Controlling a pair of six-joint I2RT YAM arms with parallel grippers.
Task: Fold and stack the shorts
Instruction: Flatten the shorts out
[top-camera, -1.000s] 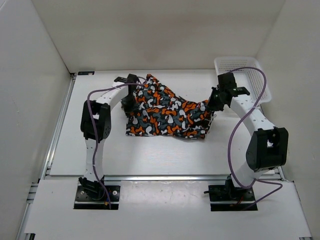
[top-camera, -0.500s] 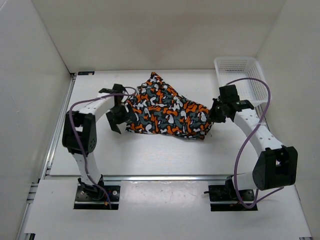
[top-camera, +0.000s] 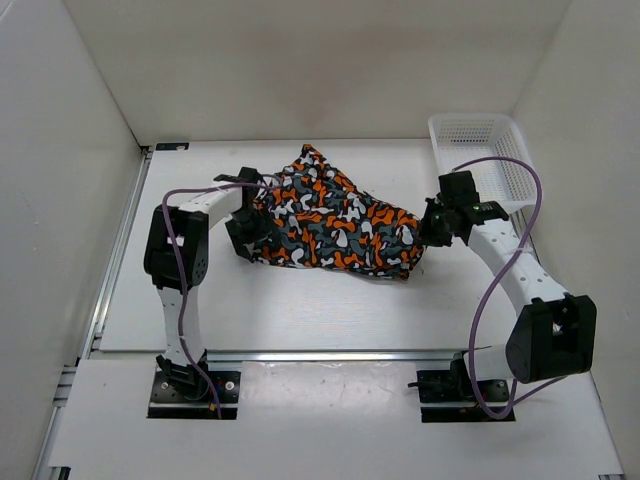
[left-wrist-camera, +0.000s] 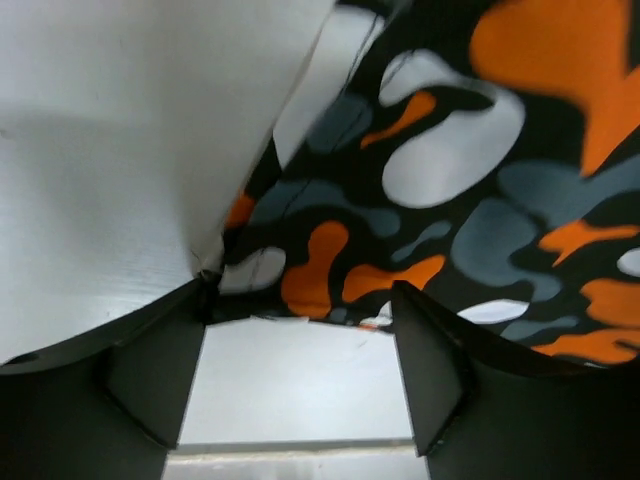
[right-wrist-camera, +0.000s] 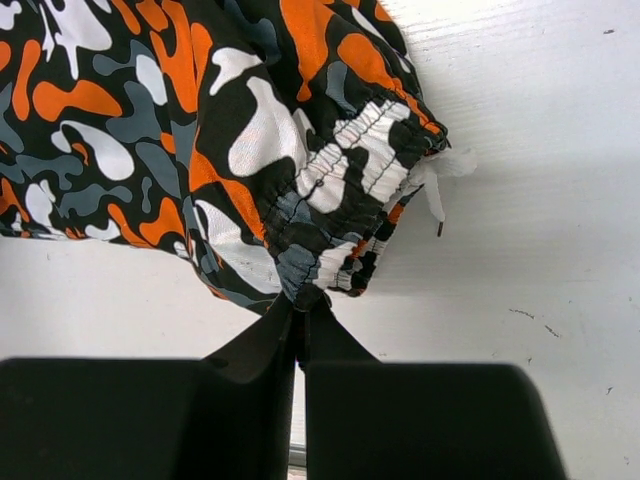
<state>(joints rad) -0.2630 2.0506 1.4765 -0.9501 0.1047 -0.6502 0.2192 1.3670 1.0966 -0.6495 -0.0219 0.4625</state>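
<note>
The camouflage-print shorts (top-camera: 335, 222) lie bunched in the middle of the table, orange, white, grey and black. My right gripper (top-camera: 428, 228) is shut on the elastic waistband at the shorts' right end; the right wrist view shows the band (right-wrist-camera: 330, 210) pinched between the closed fingertips (right-wrist-camera: 301, 312). My left gripper (top-camera: 246, 232) is at the shorts' left edge, open, with its fingers (left-wrist-camera: 430, 360) spread and the cloth's hem (left-wrist-camera: 330, 270) just beyond their tips. Bare table shows between them.
A white mesh basket (top-camera: 485, 150) stands at the back right corner, just behind the right arm. The white table (top-camera: 300, 300) has walls on three sides and a metal rail along its near edge.
My left gripper swung out to the left of the shorts and has come back against their left edge. The shorts' right end was dragged slightly; the right gripper has kept its hold.
</note>
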